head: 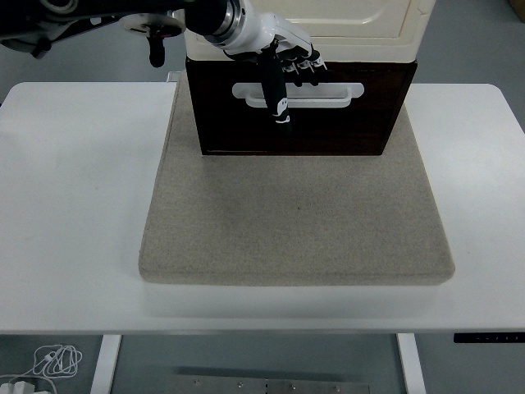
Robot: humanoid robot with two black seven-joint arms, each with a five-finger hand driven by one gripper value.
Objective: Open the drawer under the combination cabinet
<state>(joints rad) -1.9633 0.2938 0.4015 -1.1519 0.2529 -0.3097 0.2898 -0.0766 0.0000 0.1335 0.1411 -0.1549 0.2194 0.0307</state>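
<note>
The cream cabinet [361,29] stands at the back of the grey mat, with the dark brown drawer [328,131] under it. The drawer front carries a white bar handle [332,93]. My left hand [289,74] reaches in from the upper left and hangs in front of the drawer's top edge. Its fingers [305,66] bend down just above the middle of the handle, and the thumb [277,98] points down across the bar. I see nothing clasped in the hand. The drawer front sits flush in its frame. My right arm is out of the picture.
A thick grey mat [295,222] covers the middle of the white table [74,205], in front of the drawer. A coiled white cable [53,359] lies on the floor at the lower left. A control strip [488,337] sits on the table's front right edge.
</note>
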